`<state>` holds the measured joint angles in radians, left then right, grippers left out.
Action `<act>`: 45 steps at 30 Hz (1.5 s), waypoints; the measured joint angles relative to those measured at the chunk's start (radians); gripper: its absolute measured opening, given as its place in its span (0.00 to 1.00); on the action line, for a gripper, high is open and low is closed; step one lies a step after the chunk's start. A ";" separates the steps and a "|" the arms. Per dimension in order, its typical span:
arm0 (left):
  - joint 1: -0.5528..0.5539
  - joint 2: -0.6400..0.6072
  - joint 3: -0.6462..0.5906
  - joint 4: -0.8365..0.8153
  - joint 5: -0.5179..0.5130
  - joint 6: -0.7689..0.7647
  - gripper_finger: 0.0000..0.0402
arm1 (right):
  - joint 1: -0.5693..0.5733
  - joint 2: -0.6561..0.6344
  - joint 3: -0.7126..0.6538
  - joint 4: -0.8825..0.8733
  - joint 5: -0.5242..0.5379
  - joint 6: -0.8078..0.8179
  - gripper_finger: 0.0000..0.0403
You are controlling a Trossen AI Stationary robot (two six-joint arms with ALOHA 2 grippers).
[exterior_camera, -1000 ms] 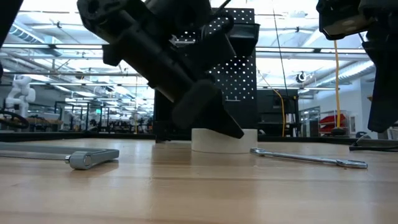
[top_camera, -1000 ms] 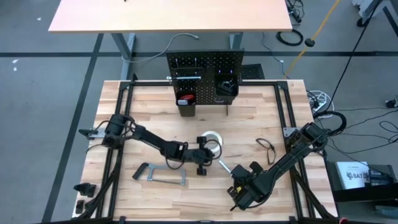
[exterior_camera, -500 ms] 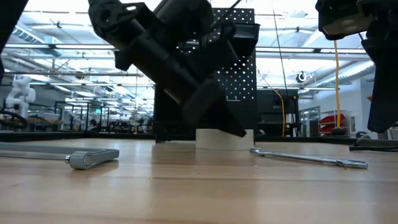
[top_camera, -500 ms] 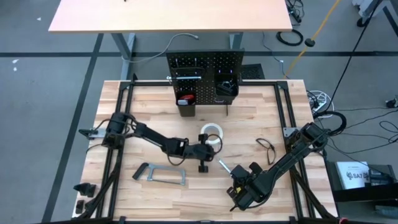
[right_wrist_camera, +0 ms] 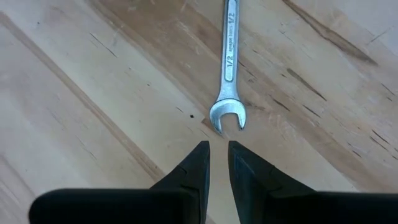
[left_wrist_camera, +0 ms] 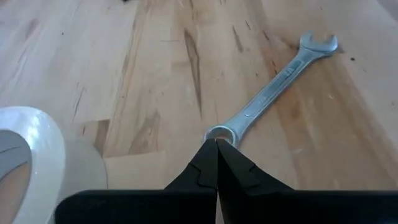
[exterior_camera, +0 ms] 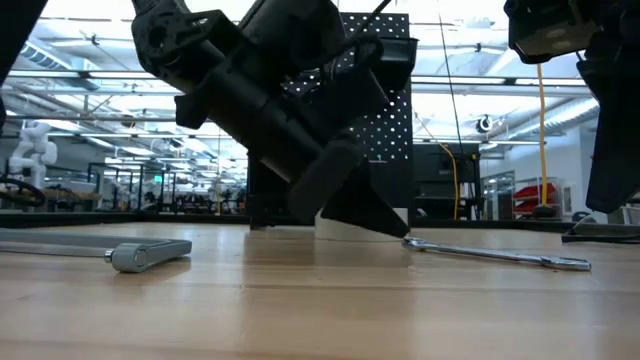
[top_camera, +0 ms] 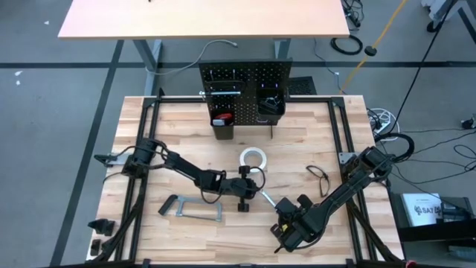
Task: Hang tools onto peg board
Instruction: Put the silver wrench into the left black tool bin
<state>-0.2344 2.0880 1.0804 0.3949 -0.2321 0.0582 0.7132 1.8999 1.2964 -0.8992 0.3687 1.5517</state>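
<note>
I work in a robotics lab set inside a big industrial hall. My counter is a butcher-block top in a black metal frame, standing on a grey floor marked with dark tape lines, with a second plain desk behind it. Cables trail over the floor at the side. Looking level across the wood, I see a high ceiling with rows of strip lights, open shelving and benches far back, and a white robot arm standing at another station.
</note>
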 joint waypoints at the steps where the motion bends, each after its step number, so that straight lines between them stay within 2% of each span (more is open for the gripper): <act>1: 0.000 0.000 0.000 0.012 0.000 0.000 0.00 | 0.000 0.000 0.000 0.002 0.000 0.000 0.12; 6: 0.002 0.000 0.000 0.068 0.019 0.000 0.00 | 0.000 0.000 0.000 0.006 -0.002 0.000 0.12; 23: 0.026 0.049 0.007 0.071 0.053 -0.026 0.00 | -0.002 -0.040 -0.001 0.009 -0.003 0.000 0.12; 30: 0.026 0.050 0.007 0.066 0.053 -0.026 0.00 | -0.014 -0.079 -0.001 0.026 0.046 -0.001 0.14; 34: 0.026 0.050 0.007 0.064 0.058 -0.026 0.00 | -0.053 -0.090 -0.001 0.026 0.006 -0.016 0.21; 42: 0.026 0.050 0.007 0.063 0.063 -0.026 0.00 | -0.161 -0.082 -0.001 0.035 -0.223 -0.150 0.48; 45: 0.026 0.050 0.006 0.063 0.064 -0.026 0.00 | -0.189 -0.082 -0.001 0.040 -0.205 -0.205 0.57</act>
<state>-0.2089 2.1384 1.0866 0.4574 -0.1677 0.0324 0.5243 1.8179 1.2957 -0.8596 0.1634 1.3466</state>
